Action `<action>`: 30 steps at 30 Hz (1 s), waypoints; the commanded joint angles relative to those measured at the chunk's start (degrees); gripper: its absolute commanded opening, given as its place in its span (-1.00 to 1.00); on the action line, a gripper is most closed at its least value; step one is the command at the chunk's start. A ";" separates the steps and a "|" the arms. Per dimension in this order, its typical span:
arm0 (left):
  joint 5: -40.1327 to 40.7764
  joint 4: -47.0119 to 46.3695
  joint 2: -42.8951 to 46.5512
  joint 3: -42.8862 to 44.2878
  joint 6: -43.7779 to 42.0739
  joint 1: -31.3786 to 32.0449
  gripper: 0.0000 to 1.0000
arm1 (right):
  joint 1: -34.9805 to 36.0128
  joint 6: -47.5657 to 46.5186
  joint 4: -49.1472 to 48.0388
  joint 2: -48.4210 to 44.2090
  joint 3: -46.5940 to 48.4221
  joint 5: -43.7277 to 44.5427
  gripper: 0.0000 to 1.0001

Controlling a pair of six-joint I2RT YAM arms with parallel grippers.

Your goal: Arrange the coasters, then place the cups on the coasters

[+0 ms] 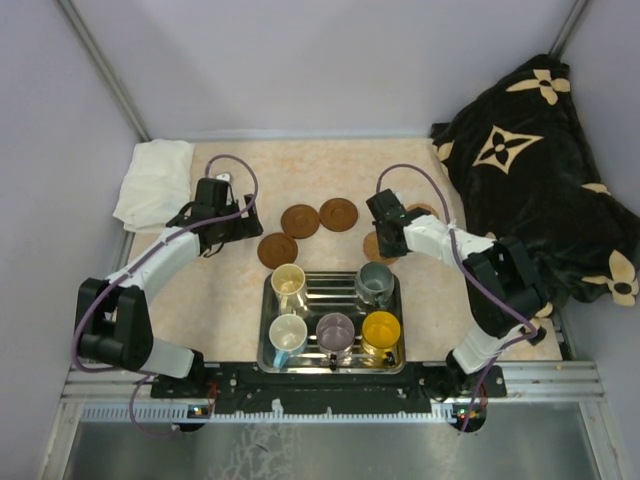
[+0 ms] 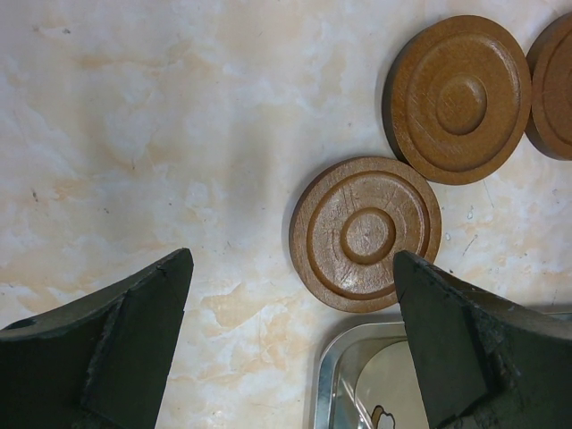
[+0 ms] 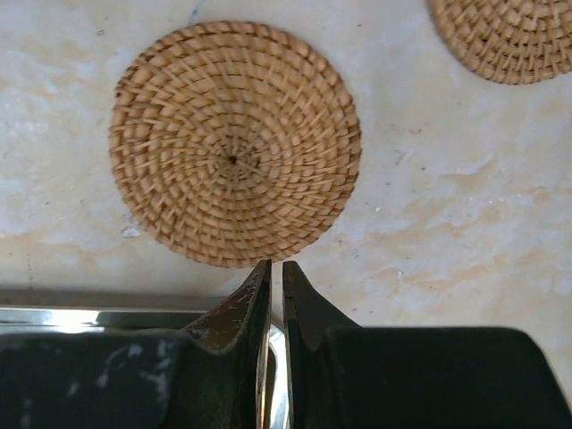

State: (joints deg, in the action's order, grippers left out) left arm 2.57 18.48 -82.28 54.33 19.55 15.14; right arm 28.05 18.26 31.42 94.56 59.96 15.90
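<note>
Left gripper (image 2: 293, 259) splayed wide over wooden coaster (image 2: 366, 234) by far-left corner of tray (image 1: 325, 288). Right gripper (image 3: 276, 264) pinched closed, empty, at near edge of woven coaster (image 3: 234, 143). 5 cups (image 1: 381, 328) in tray.

Ahead and to the left of the left gripper (image 2: 293, 264) the tabletop (image 2: 134, 116) lies bare. A grooved wooden coaster (image 2: 366, 234) sits just past its right fingertip, with a second wooden coaster (image 2: 460, 98) beyond and the steel tray (image 2: 335, 357) corner beneath. The right gripper (image 3: 276, 268) has a woven coaster (image 3: 234, 143) just ahead of its tips and the tray's rim under them, while bare table runs ahead to its right as far as another woven coaster (image 3: 505, 36).
</note>
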 commanded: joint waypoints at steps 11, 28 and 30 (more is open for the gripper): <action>0.40 0.38 -0.62 -0.90 0.46 0.32 0.98 | 0.94 -1.14 -3.39 7.66 5.11 -2.89 -0.74; -0.45 0.77 -3.38 0.58 0.43 0.31 0.98 | -0.60 -2.82 -0.23 21.48 18.11 3.71 -0.73; -0.59 0.77 -3.54 0.71 0.60 0.29 0.98 | -1.73 -2.59 -0.24 21.44 18.40 3.55 -0.74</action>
State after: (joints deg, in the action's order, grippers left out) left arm 2.33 18.59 -85.17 53.54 19.70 15.14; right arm 28.42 16.03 30.33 112.44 77.80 18.28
